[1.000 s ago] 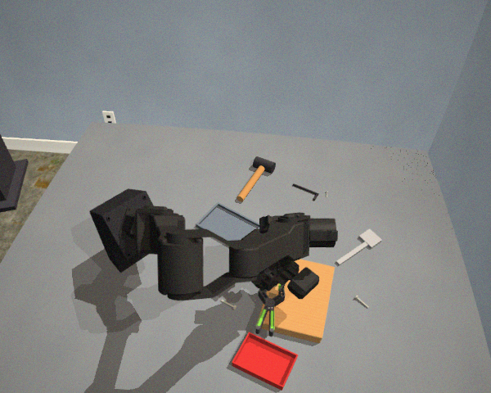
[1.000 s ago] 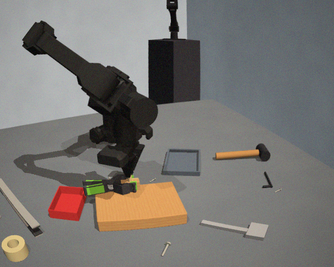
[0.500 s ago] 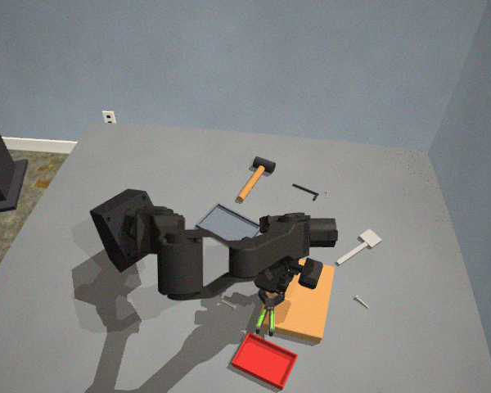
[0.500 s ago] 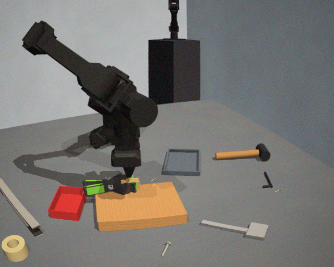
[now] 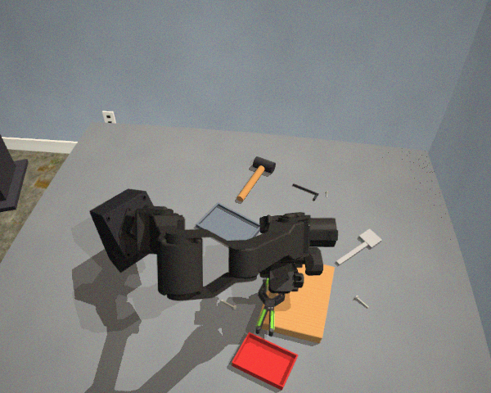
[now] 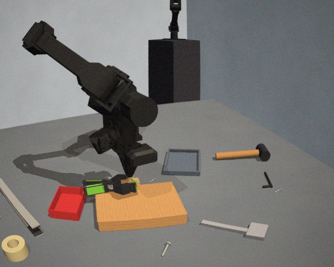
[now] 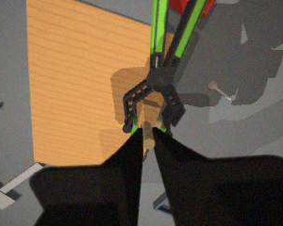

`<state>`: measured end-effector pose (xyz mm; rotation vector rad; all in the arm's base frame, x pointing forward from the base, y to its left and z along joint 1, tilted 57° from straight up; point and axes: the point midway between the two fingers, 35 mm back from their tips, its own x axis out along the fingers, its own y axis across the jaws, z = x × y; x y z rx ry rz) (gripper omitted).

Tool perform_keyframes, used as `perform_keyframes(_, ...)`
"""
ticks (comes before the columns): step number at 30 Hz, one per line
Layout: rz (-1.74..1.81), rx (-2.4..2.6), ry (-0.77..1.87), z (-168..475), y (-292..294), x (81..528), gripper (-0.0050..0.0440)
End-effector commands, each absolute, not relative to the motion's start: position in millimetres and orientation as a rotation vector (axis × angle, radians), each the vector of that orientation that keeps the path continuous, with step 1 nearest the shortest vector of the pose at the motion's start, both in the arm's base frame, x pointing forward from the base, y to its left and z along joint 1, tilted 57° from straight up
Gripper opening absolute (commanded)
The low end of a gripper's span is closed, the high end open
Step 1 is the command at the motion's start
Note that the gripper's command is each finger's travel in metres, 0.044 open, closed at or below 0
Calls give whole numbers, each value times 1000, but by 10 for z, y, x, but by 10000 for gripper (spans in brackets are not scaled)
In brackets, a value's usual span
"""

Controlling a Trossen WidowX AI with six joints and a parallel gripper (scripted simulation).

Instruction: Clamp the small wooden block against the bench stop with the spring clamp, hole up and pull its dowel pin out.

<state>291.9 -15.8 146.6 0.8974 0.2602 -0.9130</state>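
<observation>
Black pincer [image 5: 278,287] [image 6: 129,176] [image 7: 147,132] nearly shut, gripping dowel pin [image 6: 129,179] [image 7: 148,139]

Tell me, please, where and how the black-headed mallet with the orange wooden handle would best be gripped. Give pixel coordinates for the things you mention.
I'd grip the black-headed mallet with the orange wooden handle [image 5: 250,183] [image 6: 237,154] mid-handle, coming from straight above, fingers either side of its length. It lies flat, and the handle is long, straight and slimmer than the thick head, so it likely suits parallel jaws better.
</observation>
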Motion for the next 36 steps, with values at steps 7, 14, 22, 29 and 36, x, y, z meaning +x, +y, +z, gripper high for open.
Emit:
perform_keyframes(7, -862, 686, 356, 1475, -145, 2909, 0)
perform_keyframes(14, -838, 590, 398, 1476, -144, 2908, 0)
perform_keyframes(22, -825, 544, 418, 1478, -143, 2906, 0)
perform_keyframes(29, -843, 612, 389, 1479, -142, 2905, 0)
perform_keyframes(36, -864, 694, 353, 1480, -141, 2904, 0)
